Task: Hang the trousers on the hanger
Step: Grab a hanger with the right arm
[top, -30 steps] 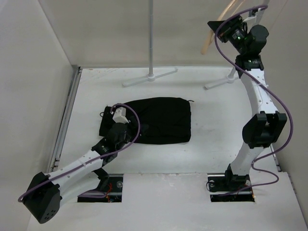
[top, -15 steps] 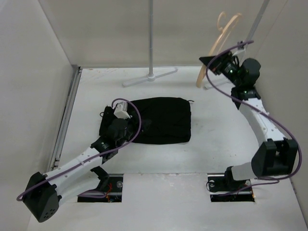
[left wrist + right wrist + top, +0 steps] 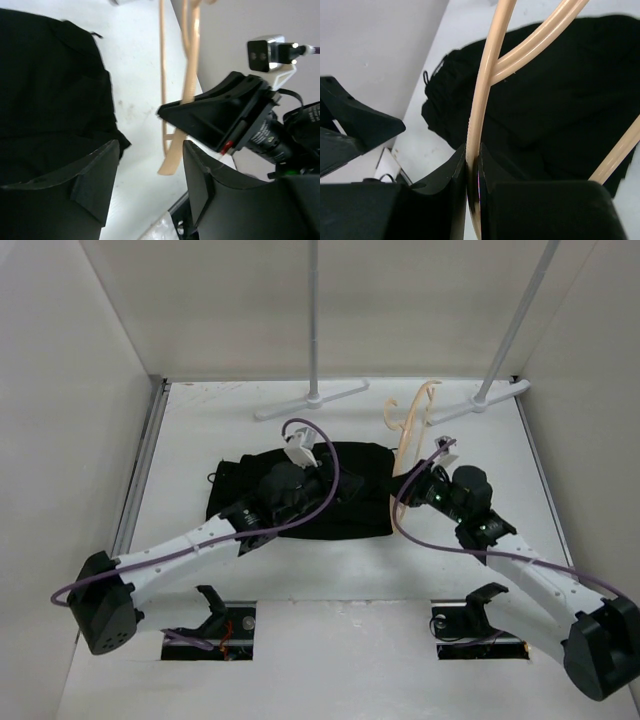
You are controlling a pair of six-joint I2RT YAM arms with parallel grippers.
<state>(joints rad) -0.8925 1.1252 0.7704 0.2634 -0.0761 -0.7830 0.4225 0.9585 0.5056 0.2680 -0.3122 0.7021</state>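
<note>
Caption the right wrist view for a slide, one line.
Pale wooden hanger clamped in the right claw, black trousers lying just beyond.

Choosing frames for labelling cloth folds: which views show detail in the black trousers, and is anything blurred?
Top external: evenly lit, sharp, trousers a flat black patch. Left wrist: trousers nearly featureless, hanger slightly soft. Right wrist: only faint folds show; hanger blurs nearest the lens.
</note>
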